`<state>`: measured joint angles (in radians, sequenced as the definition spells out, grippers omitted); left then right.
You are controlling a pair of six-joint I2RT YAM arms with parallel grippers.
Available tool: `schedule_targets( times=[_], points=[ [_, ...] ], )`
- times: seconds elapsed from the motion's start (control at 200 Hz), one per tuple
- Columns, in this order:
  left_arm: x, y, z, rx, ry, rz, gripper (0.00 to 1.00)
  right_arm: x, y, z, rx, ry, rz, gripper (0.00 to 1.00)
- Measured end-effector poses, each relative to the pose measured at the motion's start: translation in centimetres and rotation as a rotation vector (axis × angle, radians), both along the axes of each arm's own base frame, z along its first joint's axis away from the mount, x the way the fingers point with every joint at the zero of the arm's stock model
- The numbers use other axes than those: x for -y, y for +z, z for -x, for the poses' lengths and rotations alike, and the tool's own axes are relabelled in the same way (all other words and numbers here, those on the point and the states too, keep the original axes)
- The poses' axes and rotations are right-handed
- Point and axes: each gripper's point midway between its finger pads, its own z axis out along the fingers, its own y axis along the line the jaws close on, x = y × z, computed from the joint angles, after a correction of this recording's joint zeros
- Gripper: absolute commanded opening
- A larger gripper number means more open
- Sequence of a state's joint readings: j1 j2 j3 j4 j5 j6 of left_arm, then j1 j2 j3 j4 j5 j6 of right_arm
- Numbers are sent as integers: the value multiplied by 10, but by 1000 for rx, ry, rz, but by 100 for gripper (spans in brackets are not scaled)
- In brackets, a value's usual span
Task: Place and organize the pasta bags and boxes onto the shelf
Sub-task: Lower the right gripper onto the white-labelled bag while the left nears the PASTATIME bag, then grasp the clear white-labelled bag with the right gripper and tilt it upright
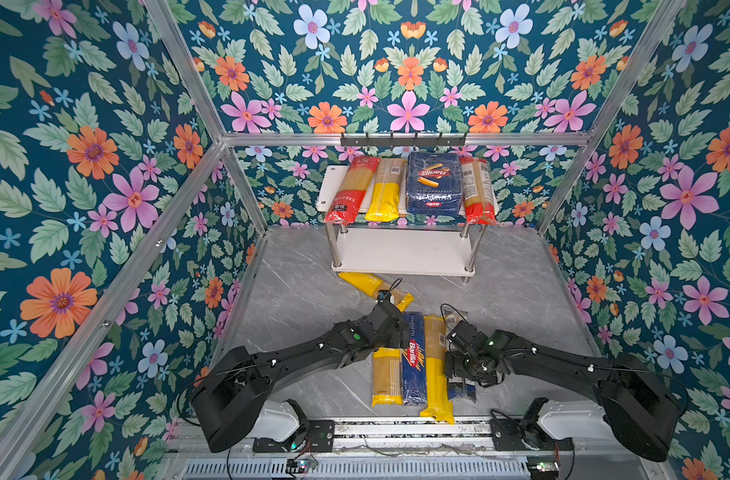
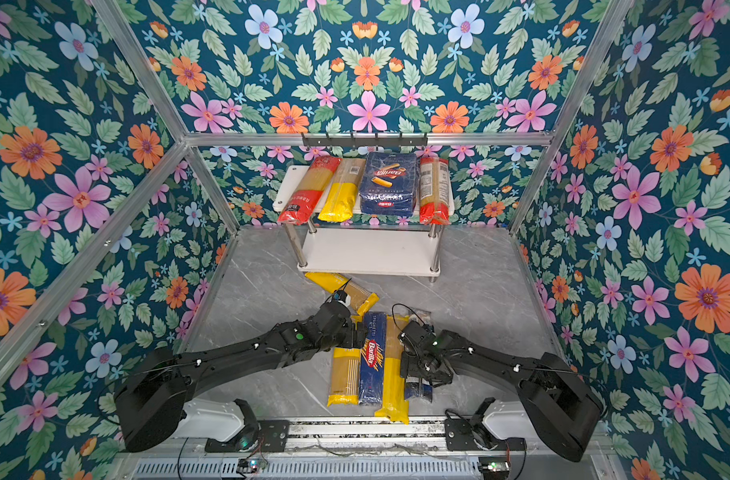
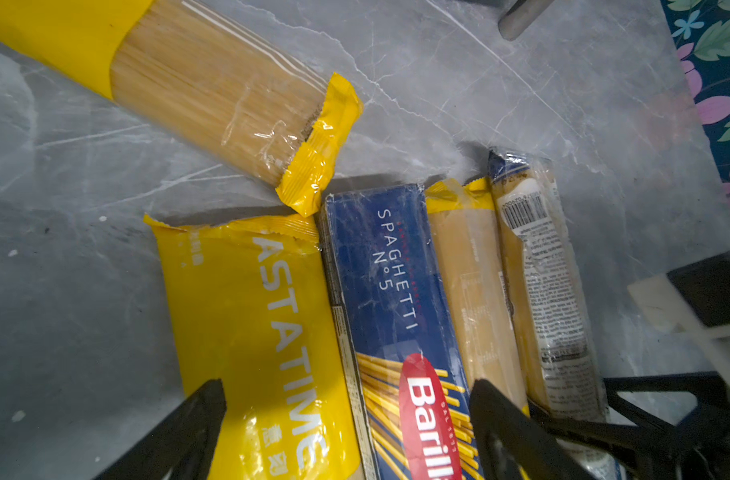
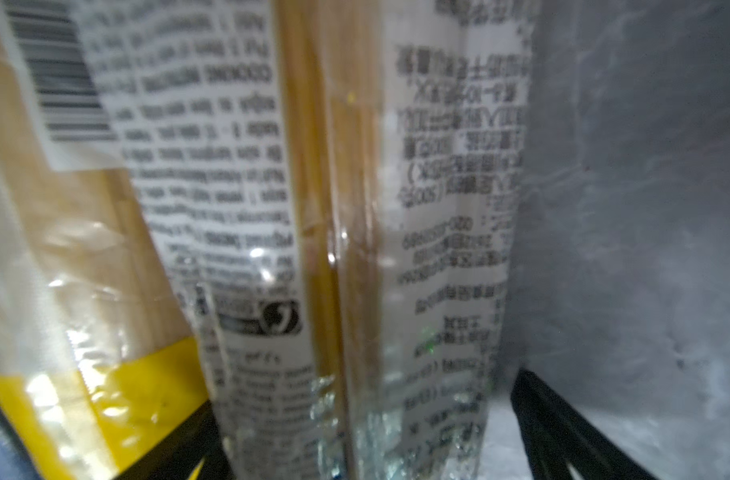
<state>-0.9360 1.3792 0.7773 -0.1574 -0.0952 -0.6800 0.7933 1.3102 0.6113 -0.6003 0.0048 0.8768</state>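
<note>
Grey marble table (image 1: 297, 299), floral walls (image 1: 85, 166). At back, the shelf (image 1: 405, 253) carries four packs (image 1: 434, 183) on top; five lie before it. Both arms reach inward: left gripper (image 3: 349, 399) spread above yellow bag (image 3: 251, 332) and box (image 3: 396, 291), right gripper (image 4: 367, 424) spread astride clear bag (image 4: 355, 249).

The left arm (image 1: 297, 357) and the right arm (image 1: 562, 359) are matt black, built of smooth, slightly curved links that widen into big boxy shoulder blocks (image 1: 230, 399). Each shoulder sits on a rounded white base (image 1: 274, 419), joined by a black plate (image 1: 319, 434) with small screws to a silver rail (image 1: 409, 428). A small green light (image 1: 356, 336) shows near each wrist. Little white clips (image 1: 273, 362) dot the links, and a thin black cable (image 1: 392, 284) loops free at each wrist. The left gripper (image 3: 346, 384) has two black, tapering fingers (image 3: 180, 432).
</note>
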Motion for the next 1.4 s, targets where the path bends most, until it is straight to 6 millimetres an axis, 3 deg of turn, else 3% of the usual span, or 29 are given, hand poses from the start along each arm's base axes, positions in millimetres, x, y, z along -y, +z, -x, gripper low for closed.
schedule_targets(
  times=[0.27,0.48,1.015,1.4],
  points=[
    [-5,11,1,29,10,15,94,1,1,0,11,-5,-5,98],
    [-16,7,6,28,18,-7,94,4,2,1,23,-22,-10,98],
    [-36,11,15,60,39,8,94,28,11,25,-4,-74,20,98],
    [-47,13,19,65,63,14,94,21,3,31,-39,-25,61,97]
  ],
)
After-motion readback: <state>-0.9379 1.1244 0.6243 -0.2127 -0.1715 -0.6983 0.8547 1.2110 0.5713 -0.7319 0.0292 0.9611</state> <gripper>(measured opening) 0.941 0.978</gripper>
